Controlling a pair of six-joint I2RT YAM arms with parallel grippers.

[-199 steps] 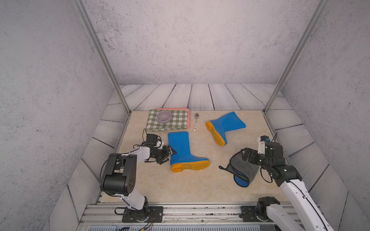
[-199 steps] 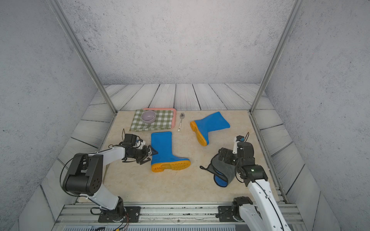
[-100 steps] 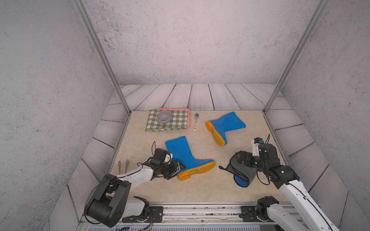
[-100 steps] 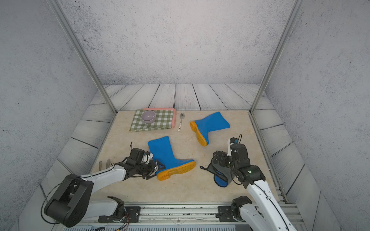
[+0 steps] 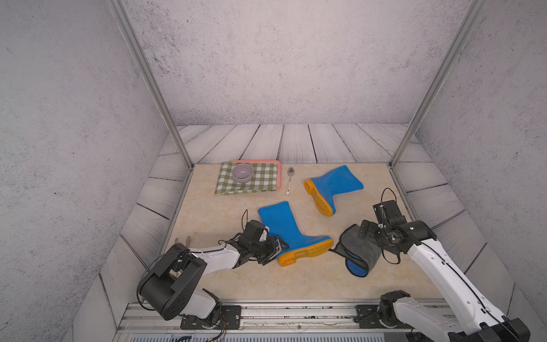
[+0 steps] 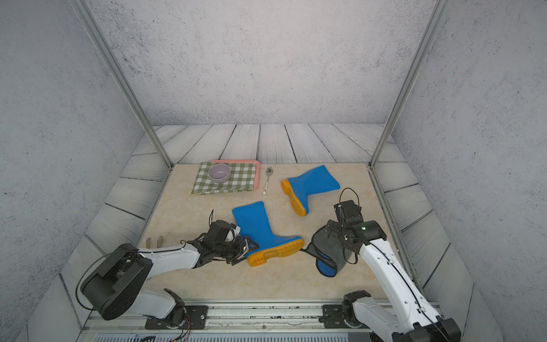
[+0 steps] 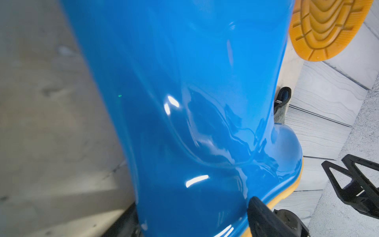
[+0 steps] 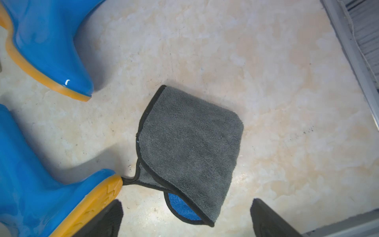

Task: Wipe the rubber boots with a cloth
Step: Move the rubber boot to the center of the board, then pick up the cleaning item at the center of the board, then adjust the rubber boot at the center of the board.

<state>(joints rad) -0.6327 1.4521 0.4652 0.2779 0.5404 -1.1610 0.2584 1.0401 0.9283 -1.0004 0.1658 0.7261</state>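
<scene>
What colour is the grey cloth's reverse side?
Bright blue; the cloth shows it best in the right wrist view.

The beige table (image 5: 225,213) bears a near boot (image 5: 284,231) and a far boot (image 5: 334,183) on their sides, a folded cloth (image 5: 362,251), a spoon (image 5: 289,180) and a tray (image 5: 278,174).

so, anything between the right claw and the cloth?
Nothing visible. The open right claw hangs over the cloth, which lies bare on the table; the near boot only has its toe beside the cloth's loop.
</scene>
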